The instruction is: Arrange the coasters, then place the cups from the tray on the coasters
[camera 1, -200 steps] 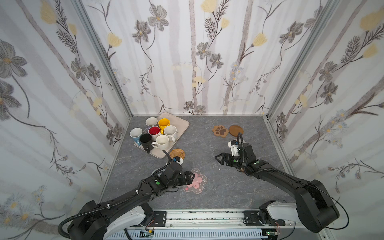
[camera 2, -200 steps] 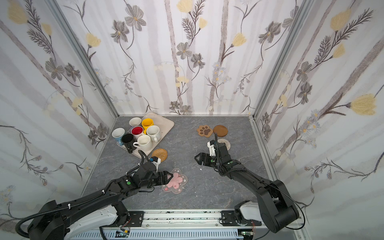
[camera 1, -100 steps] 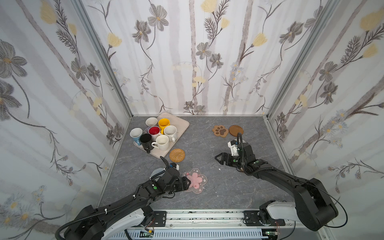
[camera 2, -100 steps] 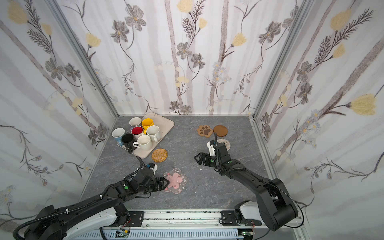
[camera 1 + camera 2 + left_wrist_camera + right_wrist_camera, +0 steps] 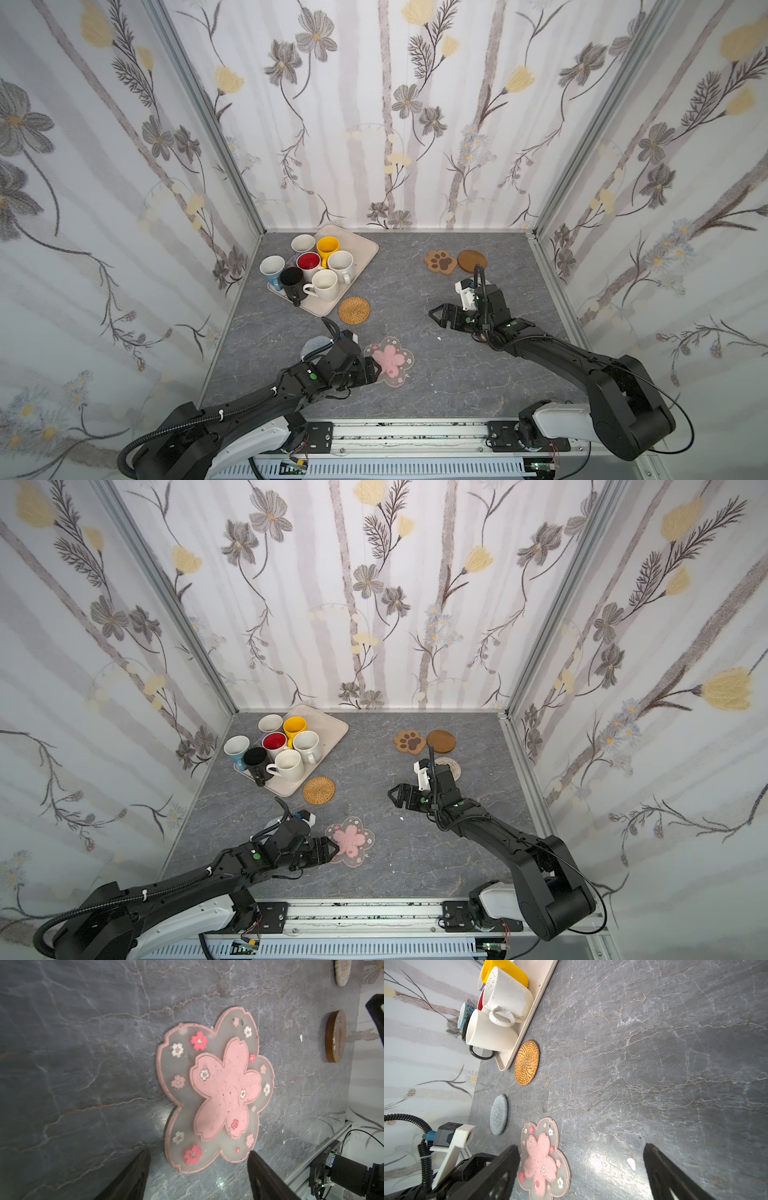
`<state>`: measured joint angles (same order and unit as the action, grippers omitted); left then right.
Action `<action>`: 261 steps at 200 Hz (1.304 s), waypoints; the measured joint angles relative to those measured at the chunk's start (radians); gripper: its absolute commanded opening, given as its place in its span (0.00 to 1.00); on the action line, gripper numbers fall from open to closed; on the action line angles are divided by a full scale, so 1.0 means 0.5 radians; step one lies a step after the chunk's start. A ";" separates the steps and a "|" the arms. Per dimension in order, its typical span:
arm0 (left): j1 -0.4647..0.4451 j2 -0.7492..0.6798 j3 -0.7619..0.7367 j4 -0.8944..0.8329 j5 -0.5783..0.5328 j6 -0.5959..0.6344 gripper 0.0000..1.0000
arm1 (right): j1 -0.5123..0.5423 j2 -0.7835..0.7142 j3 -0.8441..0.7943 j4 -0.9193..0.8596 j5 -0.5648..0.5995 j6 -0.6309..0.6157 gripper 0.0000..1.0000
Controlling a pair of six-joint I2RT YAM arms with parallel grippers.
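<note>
The pink blossom coaster [image 5: 389,360] [image 5: 216,1088] lies flat at the front middle. My left gripper [image 5: 376,370] [image 5: 198,1155] is open at its left edge, with one lobe between the fingertips. Further right, my right gripper [image 5: 436,318] [image 5: 581,1151] is open and empty above bare table. Several cups stand on the tray [image 5: 360,245] at the back left, among them yellow [image 5: 328,245], black [image 5: 291,276] and speckled [image 5: 506,995]. A rattan coaster [image 5: 354,309] lies by the tray's corner. The paw coaster [image 5: 440,262] and a brown round coaster [image 5: 471,259] lie at the back right.
A grey-blue coaster [image 5: 498,1114] lies behind my left wrist, half hidden in both top views. A beige woven coaster [image 5: 452,766] shows behind my right wrist. Another brown round coaster [image 5: 335,1035] lies under the right arm. A white chip [image 5: 439,338] lies on the table.
My left arm has drawn back toward the front, uncovering the rattan coaster. The blossom coaster and the right arm have not moved.
</note>
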<state>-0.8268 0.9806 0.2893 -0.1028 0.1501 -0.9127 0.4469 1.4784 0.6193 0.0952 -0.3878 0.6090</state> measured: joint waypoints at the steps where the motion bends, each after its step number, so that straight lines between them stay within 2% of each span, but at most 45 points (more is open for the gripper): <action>1: -0.001 0.002 0.000 0.005 0.000 -0.001 0.77 | -0.002 0.000 -0.002 0.001 0.000 0.000 0.94; 80: -0.079 0.205 0.025 0.278 -0.002 -0.089 0.76 | -0.066 -0.053 -0.076 0.007 -0.014 -0.001 0.94; 126: -0.098 0.436 0.001 0.697 -0.002 -0.197 0.75 | -0.160 -0.195 -0.151 -0.017 -0.053 -0.018 0.94; 151: -0.145 0.662 0.097 0.891 -0.016 -0.224 0.75 | -0.224 -0.300 -0.188 -0.079 -0.071 -0.050 0.94; 190: -0.165 0.966 0.329 0.993 -0.040 -0.256 0.75 | -0.320 -0.473 -0.305 -0.149 -0.123 -0.052 0.94; 261: -0.215 1.597 0.843 1.302 -0.051 -0.283 0.73 | -0.334 -0.682 -0.482 -0.214 -0.212 0.024 0.96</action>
<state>-0.9344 1.7790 0.7109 0.5480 0.1246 -1.0542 0.2798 1.1374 0.3782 -0.0120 -0.4938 0.6209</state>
